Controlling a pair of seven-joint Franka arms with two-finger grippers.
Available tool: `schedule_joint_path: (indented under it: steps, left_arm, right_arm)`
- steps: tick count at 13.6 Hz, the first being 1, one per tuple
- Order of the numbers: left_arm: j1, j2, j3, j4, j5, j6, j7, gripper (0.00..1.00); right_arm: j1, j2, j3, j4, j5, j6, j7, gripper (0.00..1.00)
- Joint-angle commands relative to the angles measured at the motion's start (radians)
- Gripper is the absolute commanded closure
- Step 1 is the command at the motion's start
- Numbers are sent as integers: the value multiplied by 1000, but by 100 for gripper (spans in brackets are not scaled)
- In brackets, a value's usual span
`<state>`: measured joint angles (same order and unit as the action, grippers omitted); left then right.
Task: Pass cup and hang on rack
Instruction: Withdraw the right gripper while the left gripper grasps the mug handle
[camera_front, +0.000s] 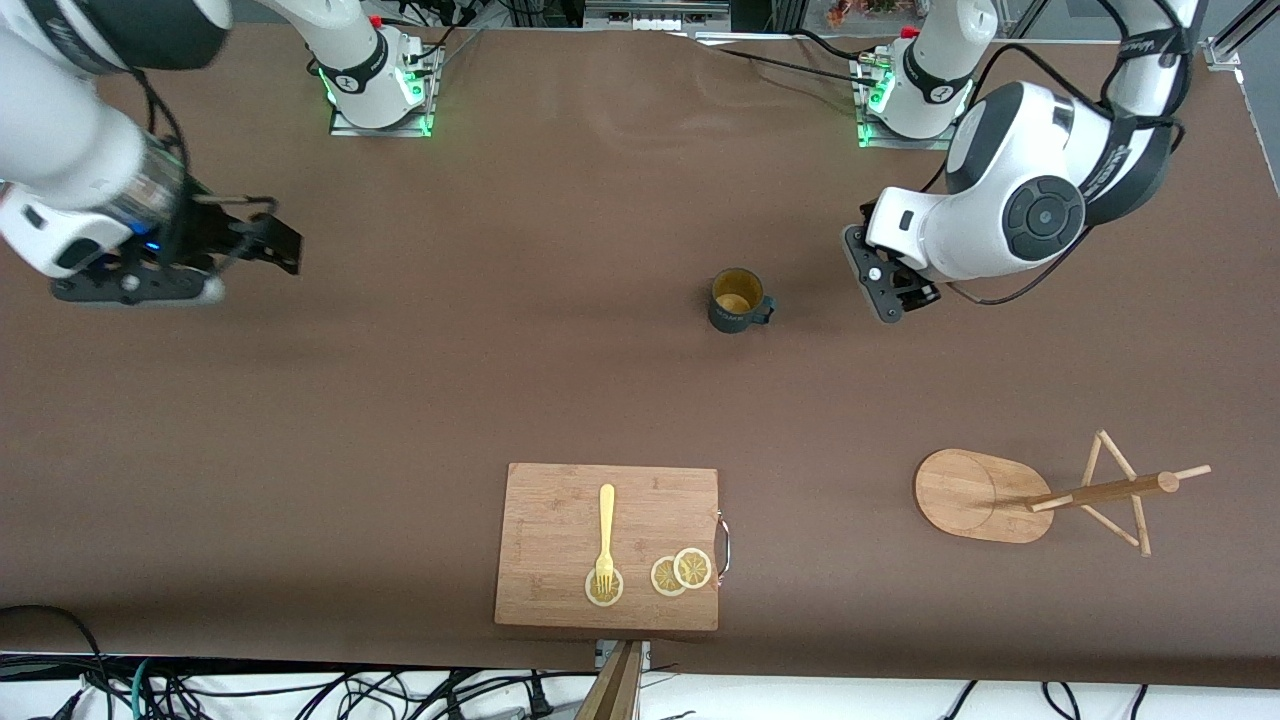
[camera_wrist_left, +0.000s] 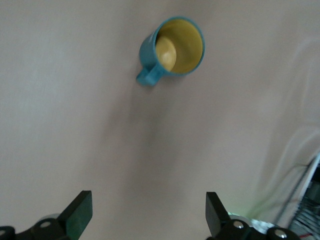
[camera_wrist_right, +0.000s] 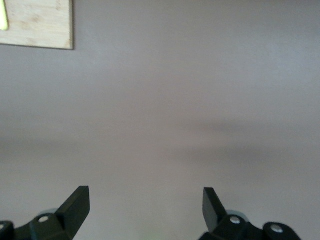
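The dark teal cup stands upright on the brown table near the middle, its yellowish inside showing and its handle toward the left arm's end. It also shows in the left wrist view. My left gripper is open and empty over bare table beside the cup, apart from it; its jaws stand wide in its wrist view. The bamboo rack sits near the front edge at the left arm's end, its pole and pegs free. My right gripper is open and empty over bare table at the right arm's end.
A bamboo cutting board lies near the front edge in the middle, with a yellow fork and lemon slices on it. Its corner shows in the right wrist view. Cables run along the table's edges.
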<state>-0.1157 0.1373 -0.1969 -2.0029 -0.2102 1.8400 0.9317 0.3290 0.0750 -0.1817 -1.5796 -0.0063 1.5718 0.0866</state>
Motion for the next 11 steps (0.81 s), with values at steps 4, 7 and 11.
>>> schedule_joint_path:
  steps: [4, 7, 11]
  left_arm:
    - [-4, 37, -10, -194, -257, 325, 437, 0]
    - [10, 131, -24, -215, -461, 409, 698, 0]
    - [21, 211, -22, -235, -764, 439, 1105, 0]
  right_arm:
    - [5, -15, -84, -25, 17, -16, -108, 0]
    - [-1, -21, -116, 29, 12, -21, -119, 0]
    - [2, -15, -114, 33, 28, -10, -107, 0]
